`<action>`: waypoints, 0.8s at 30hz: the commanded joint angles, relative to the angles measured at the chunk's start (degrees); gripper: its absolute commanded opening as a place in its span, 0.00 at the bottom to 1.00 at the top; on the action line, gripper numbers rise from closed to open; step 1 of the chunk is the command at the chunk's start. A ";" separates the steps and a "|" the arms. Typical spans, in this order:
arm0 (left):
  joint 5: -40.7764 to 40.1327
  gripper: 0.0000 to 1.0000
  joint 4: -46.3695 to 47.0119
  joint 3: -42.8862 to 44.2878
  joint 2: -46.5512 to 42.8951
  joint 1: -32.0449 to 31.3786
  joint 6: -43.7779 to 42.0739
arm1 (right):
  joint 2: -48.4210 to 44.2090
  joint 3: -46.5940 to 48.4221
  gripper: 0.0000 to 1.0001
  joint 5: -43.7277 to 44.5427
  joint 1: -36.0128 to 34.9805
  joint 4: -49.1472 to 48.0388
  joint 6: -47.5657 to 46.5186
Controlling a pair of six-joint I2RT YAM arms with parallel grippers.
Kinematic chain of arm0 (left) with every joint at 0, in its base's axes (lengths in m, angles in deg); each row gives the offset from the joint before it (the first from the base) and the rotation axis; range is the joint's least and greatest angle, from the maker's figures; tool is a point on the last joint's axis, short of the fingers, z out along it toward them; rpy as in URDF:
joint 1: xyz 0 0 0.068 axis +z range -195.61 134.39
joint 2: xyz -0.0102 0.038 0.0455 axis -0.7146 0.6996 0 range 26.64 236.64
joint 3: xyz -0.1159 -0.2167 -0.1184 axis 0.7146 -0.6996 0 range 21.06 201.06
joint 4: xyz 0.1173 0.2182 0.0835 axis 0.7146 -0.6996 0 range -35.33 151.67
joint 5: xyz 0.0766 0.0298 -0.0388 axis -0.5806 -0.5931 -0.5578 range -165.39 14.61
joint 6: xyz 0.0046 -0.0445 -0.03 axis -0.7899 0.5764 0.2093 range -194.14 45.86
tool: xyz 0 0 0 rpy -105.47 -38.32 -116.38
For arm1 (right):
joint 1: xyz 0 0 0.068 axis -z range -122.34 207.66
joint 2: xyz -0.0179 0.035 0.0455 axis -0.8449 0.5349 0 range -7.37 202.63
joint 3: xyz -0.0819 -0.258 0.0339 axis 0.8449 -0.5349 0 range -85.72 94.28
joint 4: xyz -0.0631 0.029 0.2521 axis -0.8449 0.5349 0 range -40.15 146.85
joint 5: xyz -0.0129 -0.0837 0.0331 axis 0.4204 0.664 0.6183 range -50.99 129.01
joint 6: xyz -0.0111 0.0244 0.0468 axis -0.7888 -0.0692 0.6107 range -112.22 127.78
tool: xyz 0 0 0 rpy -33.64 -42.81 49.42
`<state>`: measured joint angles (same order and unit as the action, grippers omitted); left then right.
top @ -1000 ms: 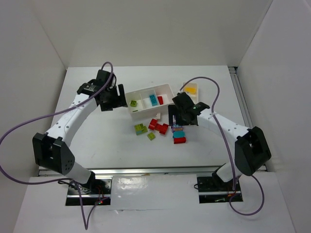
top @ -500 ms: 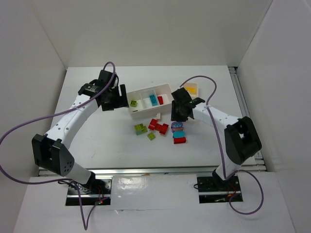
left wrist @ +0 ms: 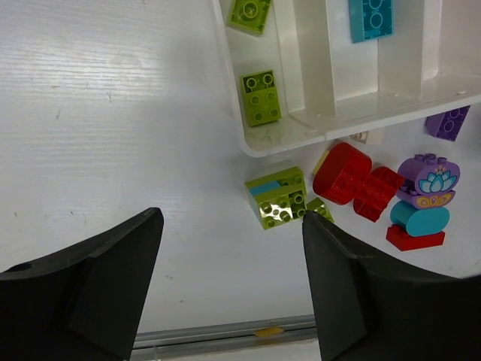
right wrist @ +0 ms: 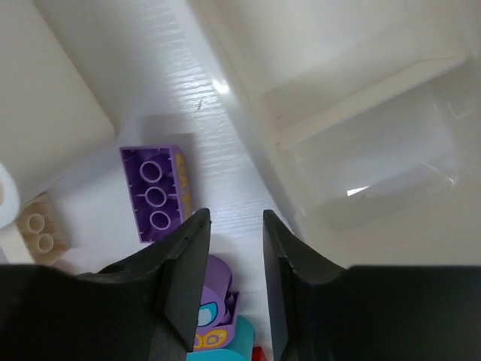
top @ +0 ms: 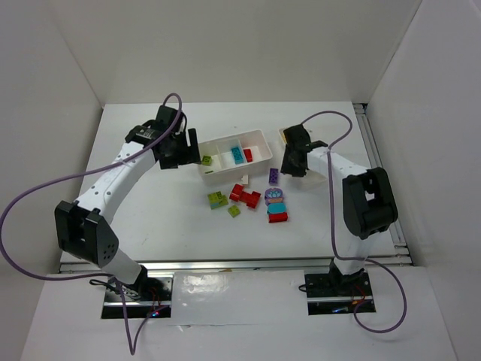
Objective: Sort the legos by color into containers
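White surface [top: 150, 226] enclosed by plain white walls, with two arms reaching inward from its near edge. Wider tray [left wrist: 353, 113] at centre holds two green bricks [left wrist: 261, 96] in its leftmost compartment, a teal brick [left wrist: 370, 16] further right and a red brick [top: 247, 156] beyond that. Narrower tray [right wrist: 338, 45] lies to the right, largely hidden beneath the right arm [top: 331, 159] in the overhead view. Unsorted pieces lie in front of the wider tray: a striped green brick [left wrist: 276, 197] just beside its front wall, a red cluster [left wrist: 353, 177] next to that, a stack of purple, teal and red pieces [left wrist: 425, 199], and a lone purple brick [right wrist: 154, 192] between the two trays.

Hazards, as judged: the right jaws are drawn nearly together with nothing between them, and hang just beside the purple brick and the narrower tray's rim. Lowered like this they would shove the brick rather than straddle it, or strike the rim and shift the tray. The striped green brick sits so near the tray wall and the red cluster that a wide descent by the left jaws may catch either, and the stack looks easy to topple.

Pose: left arm [top: 120, 169] arcs forward and rightward, left jaws spread wide and empty above bare surface to the left of the striped green brick. Right arm folds forward and leftward, its wrist turned toward the gap between the trays
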<state>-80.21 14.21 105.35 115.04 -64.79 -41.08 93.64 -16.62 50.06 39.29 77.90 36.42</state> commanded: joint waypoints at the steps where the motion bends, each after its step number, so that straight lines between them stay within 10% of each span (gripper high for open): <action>1: -0.28 0.85 0.44 2.37 0.28 -0.24 -0.45 | -1.08 1.65 0.43 -1.99 -1.93 -3.26 -2.62; 5: -0.28 0.85 0.44 2.37 0.28 -0.24 -0.45 | -1.00 1.65 0.76 -4.19 -3.34 -5.19 -3.16; 12: -0.81 0.85 0.44 2.89 0.28 -0.24 -0.45 | 4.80 3.23 0.79 -3.31 -5.80 -5.20 -2.10; 19: -0.81 0.85 0.44 2.90 0.28 -0.24 -0.45 | 6.92 2.70 0.60 -0.34 -7.46 -8.54 -2.01; 24: -0.81 0.85 0.44 2.90 0.28 -0.24 -0.45 | 3.85 4.64 0.22 3.01 -8.17 -6.00 -3.32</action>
<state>-80.72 14.21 105.94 115.39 -64.79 -41.08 100.35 -14.91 49.88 31.88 72.65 33.91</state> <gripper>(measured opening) 0.854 0.428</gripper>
